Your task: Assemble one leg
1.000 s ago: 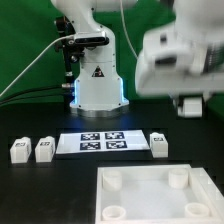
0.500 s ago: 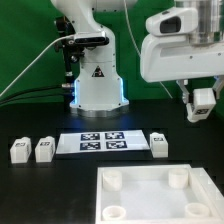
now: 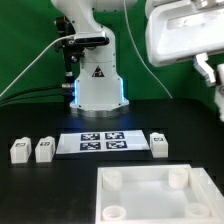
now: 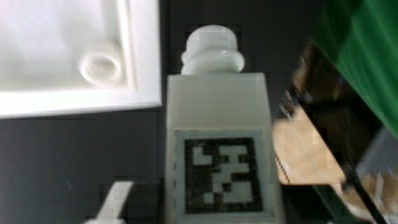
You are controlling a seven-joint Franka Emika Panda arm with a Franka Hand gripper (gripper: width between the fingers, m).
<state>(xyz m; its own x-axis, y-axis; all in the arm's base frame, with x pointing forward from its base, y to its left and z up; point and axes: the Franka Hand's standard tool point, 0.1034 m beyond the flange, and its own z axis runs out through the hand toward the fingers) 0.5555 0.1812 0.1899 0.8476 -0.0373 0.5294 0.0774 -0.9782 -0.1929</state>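
In the wrist view my gripper [image 4: 217,214] is shut on a leg [image 4: 217,120], a white post with a black-and-white tag on its face and a rounded screw tip at its far end. One pale finger [image 4: 119,205] shows beside the leg. In the exterior view the gripper [image 3: 211,70] is high at the right edge, mostly cut off, and the held leg is barely visible there. Three more legs stand on the table: two at the exterior view's left [image 3: 19,150] [image 3: 44,149] and one [image 3: 160,145] right of the marker board [image 3: 105,142].
The large white square tray-like part [image 3: 150,205] with round corner sockets lies at the front right; its corner and one socket [image 4: 102,67] show in the wrist view. The robot base [image 3: 97,85] stands behind the marker board. Green curtain at the back.
The arm has risen and moved toward the exterior view's right with the leg in the gripper; the gripper is now nearly out of frame. The parts on the table have not moved.
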